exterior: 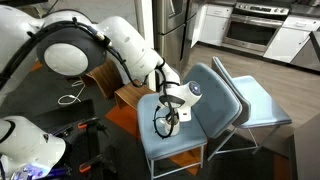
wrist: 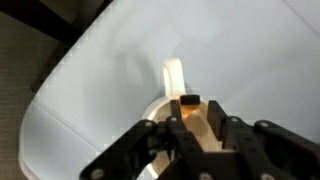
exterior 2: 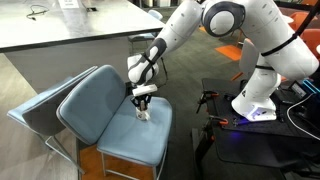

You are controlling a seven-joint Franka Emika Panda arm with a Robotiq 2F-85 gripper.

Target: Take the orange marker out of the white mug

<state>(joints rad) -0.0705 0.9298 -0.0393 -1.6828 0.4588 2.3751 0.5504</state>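
Gripper (wrist: 195, 140), nearest the wrist camera: jaws set to either side of the orange marker (wrist: 186, 112), which stands black-tipped inside the white mug (wrist: 172, 78); whether they pinch it cannot be told. The mug, its handle pointing away from the gripper, rests on a blue chair seat.
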